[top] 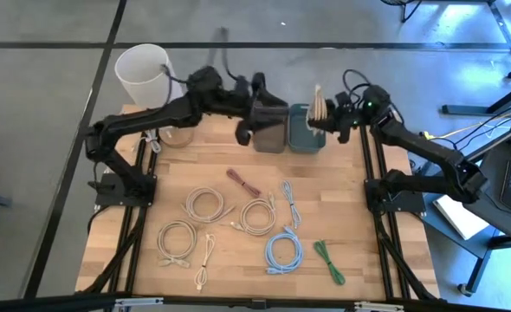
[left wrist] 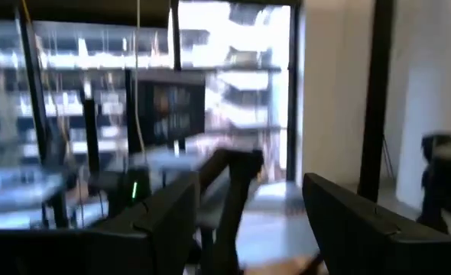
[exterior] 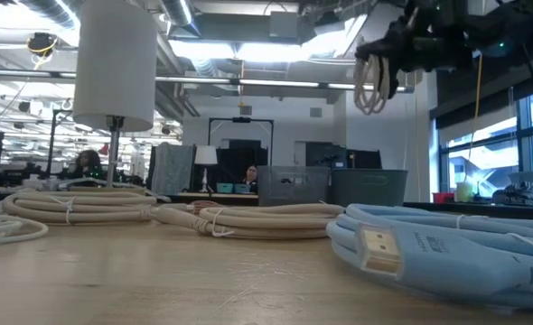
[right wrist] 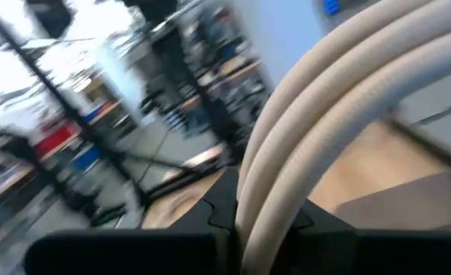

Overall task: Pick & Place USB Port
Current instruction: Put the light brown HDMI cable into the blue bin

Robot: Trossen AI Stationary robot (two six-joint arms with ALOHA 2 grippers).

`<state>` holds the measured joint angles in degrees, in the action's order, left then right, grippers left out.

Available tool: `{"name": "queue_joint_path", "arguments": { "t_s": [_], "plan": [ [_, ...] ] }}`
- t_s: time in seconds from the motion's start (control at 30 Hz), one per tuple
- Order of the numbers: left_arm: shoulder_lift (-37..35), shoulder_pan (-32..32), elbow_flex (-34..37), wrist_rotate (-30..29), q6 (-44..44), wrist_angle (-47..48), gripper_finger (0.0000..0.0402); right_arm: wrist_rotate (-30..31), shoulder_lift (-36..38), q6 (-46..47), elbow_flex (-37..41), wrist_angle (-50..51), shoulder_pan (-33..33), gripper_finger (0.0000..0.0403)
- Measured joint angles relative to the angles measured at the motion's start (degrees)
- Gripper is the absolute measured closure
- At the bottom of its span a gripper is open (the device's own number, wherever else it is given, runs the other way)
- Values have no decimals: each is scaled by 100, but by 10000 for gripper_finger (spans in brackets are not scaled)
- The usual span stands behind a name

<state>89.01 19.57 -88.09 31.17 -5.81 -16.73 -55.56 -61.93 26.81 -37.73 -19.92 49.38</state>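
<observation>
While above bins (top: pixel 300 130) — beige cable (top: pixel 320 106)

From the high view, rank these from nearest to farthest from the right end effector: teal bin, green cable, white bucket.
The right end effector holds a beige cable coil.
1. Teal bin: just beside it, at the table's far edge.
2. White bucket: far-left corner.
3. Green cable: near edge, right of centre.

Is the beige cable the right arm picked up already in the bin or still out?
Out: the beige cable hangs from the right gripper, held above the bin.
</observation>
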Motion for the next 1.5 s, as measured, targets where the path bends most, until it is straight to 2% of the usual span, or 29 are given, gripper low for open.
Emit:
{"name": "queue_joint_path", "arguments": {
  "t_s": [0.23, 0.33, 0.47, 0.57, 0.8, 1.0, 1.13, 1.5],
  "plan": [
    [18, 24, 38, 44, -43, 164, 176, -119, 2, 114, 507, -103, 303, 369],
    [-53, 38, -5, 47, -43, -5, 176, -143, 2, 340, 856, -504, 409, 370],
    [-20, 50, 7, 44, -43, 54, 174, -155, -9, 861, 1187, -1511, 580, 370],
    [-14, 53, 15, 44, -46, 36, 174, -223, -166, 1140, 1316, -1723, 688, 370],
    [-20, 57, 6, 51, -46, 41, 180, -426, -840, 1194, 1364, -1840, 750, 370],
    [-24, 55, 6, 60, -46, 31, 180, -459, -1537, 1309, 1306, -2565, 950, 370],
    [-24, 57, 6, 66, -46, 31, 180, -753, -2055, 1509, 1306, -2981, 1079, 370],
    [-24, 57, 6, 64, -46, 29, 180, -983, -2959, 1403, 1291, -3368, 1254, 370]
  ]
}}
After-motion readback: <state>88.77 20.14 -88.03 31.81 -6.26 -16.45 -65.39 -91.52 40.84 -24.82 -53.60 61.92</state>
